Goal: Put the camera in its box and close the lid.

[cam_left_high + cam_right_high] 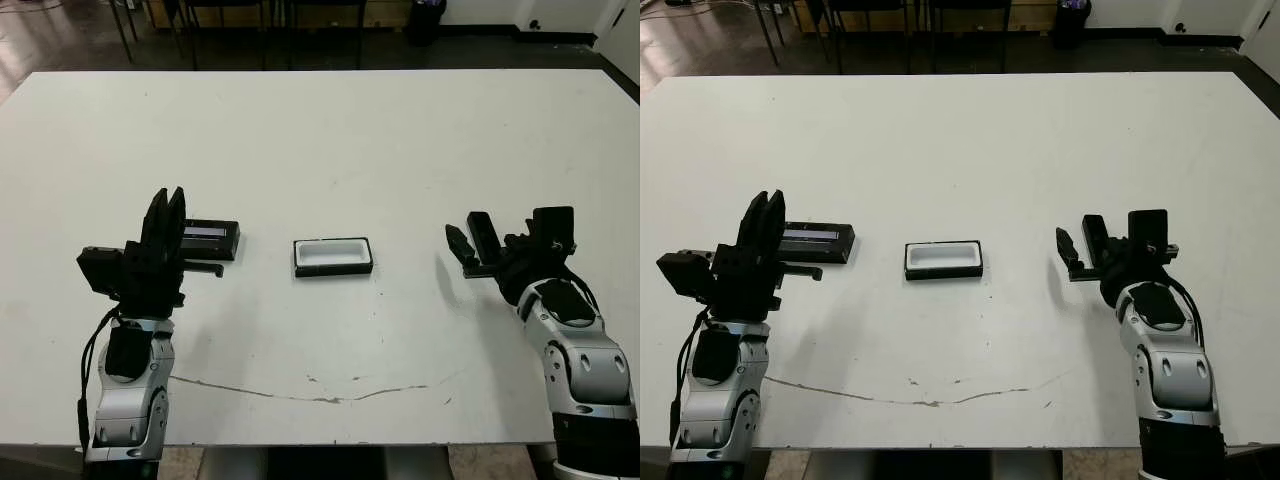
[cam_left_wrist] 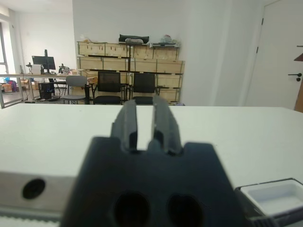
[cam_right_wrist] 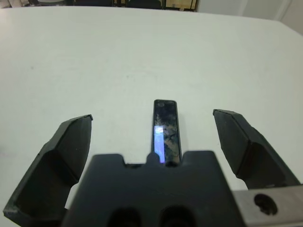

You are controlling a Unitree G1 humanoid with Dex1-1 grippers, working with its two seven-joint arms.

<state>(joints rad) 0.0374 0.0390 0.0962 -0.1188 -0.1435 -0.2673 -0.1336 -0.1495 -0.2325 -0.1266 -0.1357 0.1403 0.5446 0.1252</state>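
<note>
Camera on table between spread right end effector fingers
The right end effector (image 3: 156, 137) is released astride the camera (image 3: 165, 130); the left end effector (image 2: 144, 123) is clenched, empty.

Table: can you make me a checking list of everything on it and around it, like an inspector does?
Surface: white table, a thin dark scratchy line near the front edge.
Job's things: box in the middle, open, white inside, nothing in it. The lid lies flat to its left. The camera lies on the table between the right gripper's fingers, not gripped.
Clutter: nothing seen.
Grippers: left gripper shut, holding nothing, raised in front of the lid. The right gripper is open around the camera.
Cables: black cable along the left arm.
Surroundings: chairs and wooden crates beyond the table; no person seen.
</note>
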